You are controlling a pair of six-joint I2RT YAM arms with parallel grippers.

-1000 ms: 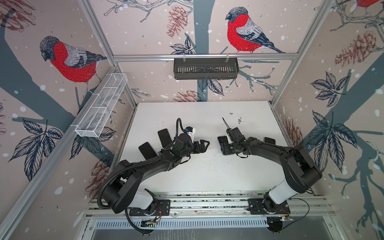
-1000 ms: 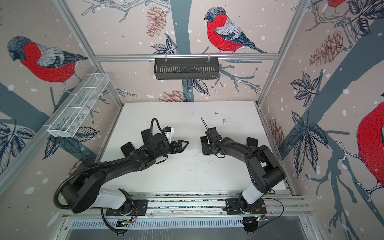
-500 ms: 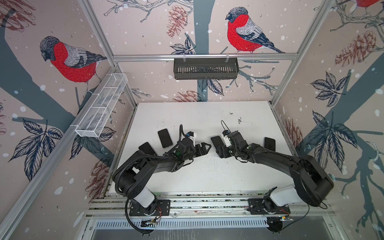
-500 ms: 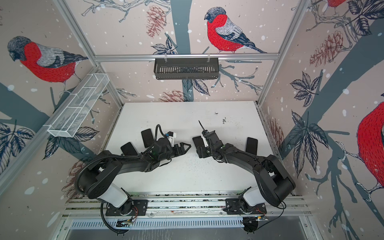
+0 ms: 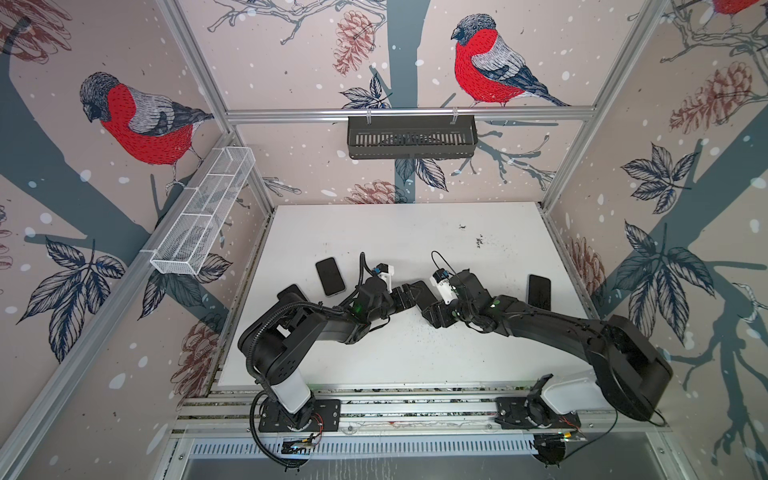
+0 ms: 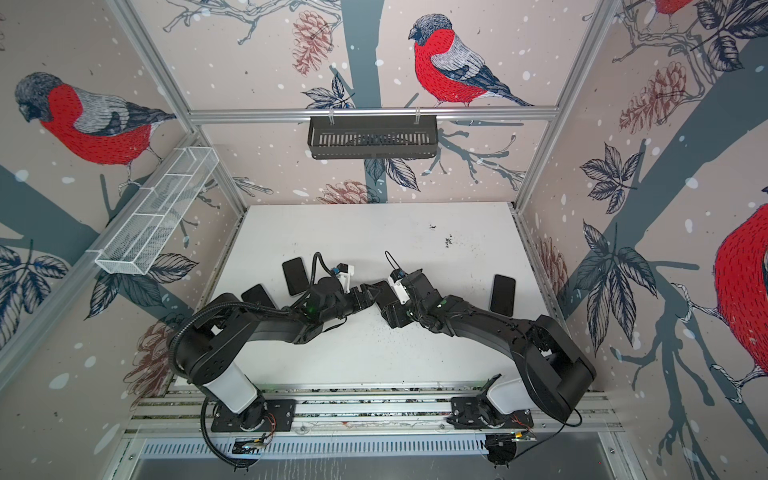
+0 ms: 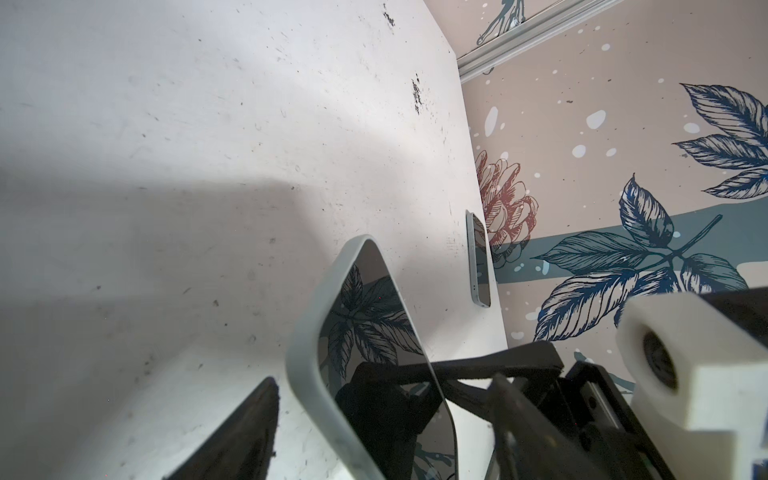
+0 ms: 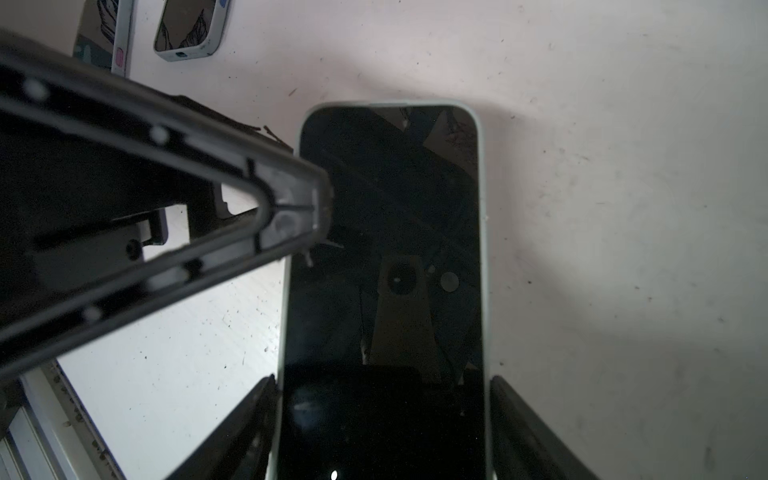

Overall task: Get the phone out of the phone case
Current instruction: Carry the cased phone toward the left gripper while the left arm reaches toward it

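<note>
The phone point(image 8: 386, 249), dark screen up in a pale grey-green phone case point(image 8: 482, 249), hangs a little above the table's middle point(image 5: 424, 291) point(image 6: 384, 291). My right gripper point(image 8: 382, 415) point(image 5: 434, 309) is shut on its long sides near one end. My left gripper point(image 7: 353, 378) point(image 5: 413, 294) straddles the free end, open. One finger point(image 7: 498, 365) lies at the screen. The other finger point(image 7: 249, 424) stands a small gap off the case's back point(image 7: 307, 361).
Three more dark phones lie flat on the white table point(image 5: 415, 357): two at the left point(image 5: 330, 276) point(image 5: 291, 293), one at the right point(image 5: 539, 292). A black basket point(image 5: 411, 137) hangs on the back wall, a white wire basket point(image 5: 203, 216) on the left wall.
The right gripper carried the phone leftward to the middle. The left gripper moved right to meet its free end, and its jaws have narrowed around it.
</note>
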